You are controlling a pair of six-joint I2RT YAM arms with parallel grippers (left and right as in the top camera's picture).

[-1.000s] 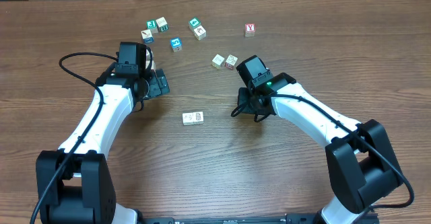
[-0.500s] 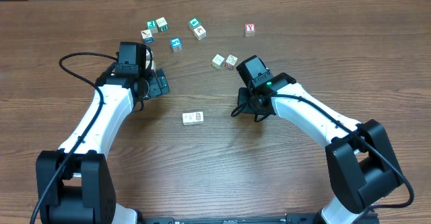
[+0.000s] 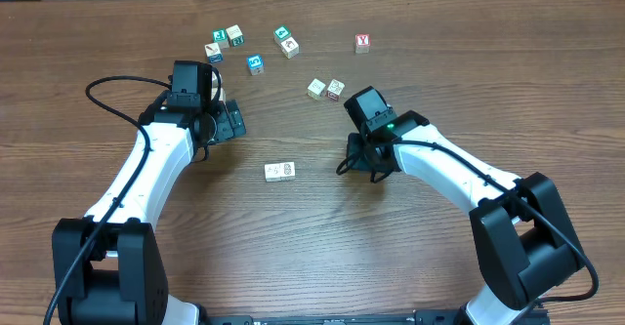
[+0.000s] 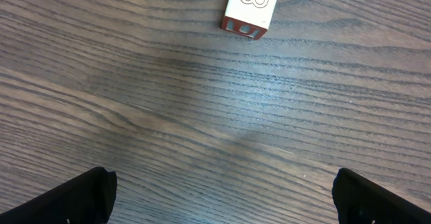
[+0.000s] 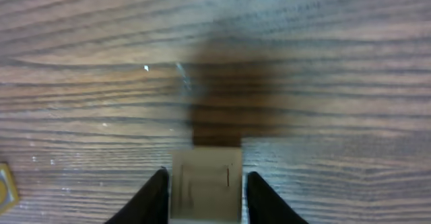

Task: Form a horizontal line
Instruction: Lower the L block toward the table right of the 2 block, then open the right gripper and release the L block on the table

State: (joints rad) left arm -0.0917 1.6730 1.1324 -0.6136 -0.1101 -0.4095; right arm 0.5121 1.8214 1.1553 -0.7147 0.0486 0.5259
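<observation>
1. Fingers (image 5: 153,196) of the right gripper (image 3: 365,161) are opening around one small white letter cube (image 5: 205,183), letting it go (its face is too blurred to read). The gripper is low over the brown wood-grain table (image 3: 312,257), probably so the cube can be set down square.
2. Fingers (image 4: 84,197) of the left gripper (image 3: 231,122) are spread wide with nothing between them. It sits toward 10 o'clock on the table, likely parked clear of the work.
3. The horizontal line (image 3: 279,172) is so far a short row of two touching white cubes near the table's middle. The right gripper is at its 3 o'clock, apart from it, so the cube being released seems meant for that end.
4. Count: two cubes in the row, one just being released, and nine loose toward 12 o'clock. The loose ones are a scatter of six (image 3: 255,63) at 11 o'clock (several with teal or blue faces), a pale pair (image 3: 315,88), and one red-Y cube (image 3: 362,42) alone at 1 o'clock.
</observation>
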